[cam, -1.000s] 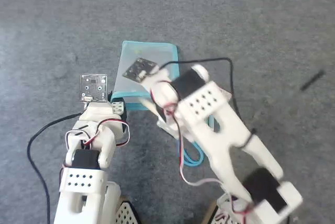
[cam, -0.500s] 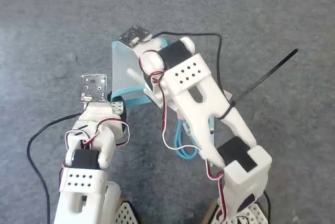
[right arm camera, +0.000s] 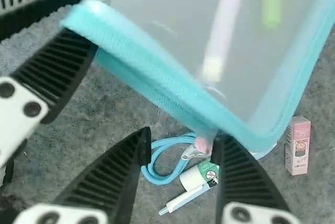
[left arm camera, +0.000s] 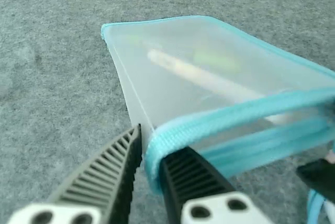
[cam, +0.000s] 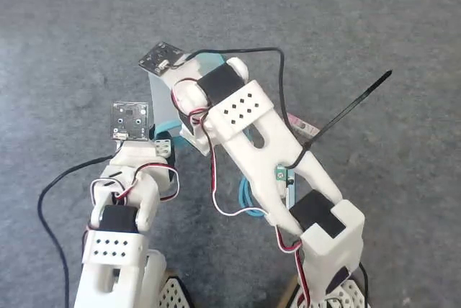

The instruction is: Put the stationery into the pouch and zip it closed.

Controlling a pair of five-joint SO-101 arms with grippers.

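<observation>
A translucent pouch (left arm camera: pixel 209 77) with a light blue zipper edge hangs tilted off the carpet, a pale pencil (left arm camera: pixel 199 75) and a green item inside it. My left gripper (left arm camera: pixel 152 143) is shut on the pouch's zipper edge at one corner, also seen at the pouch (cam: pixel 160 103) in the high view. My right gripper (right arm camera: pixel 180 137) stands open at the zipper edge (right arm camera: pixel 157 82), with a pink zipper pull (right arm camera: pixel 201 143) beside one finger. The left gripper's fingers (right arm camera: pixel 52 72) pinch the same edge close by.
On the grey carpet under the right arm lie a blue coiled cable (right arm camera: pixel 162 169), a green-and-white item (right arm camera: pixel 201 174), a white pen (right arm camera: pixel 183 200) and a pink eraser box (right arm camera: pixel 298 145). A black strap (cam: pixel 353 106) sticks out from the right arm.
The right arm has swung left and away across the pouch, and the pouch is still tilted. The left arm has kept still.
</observation>
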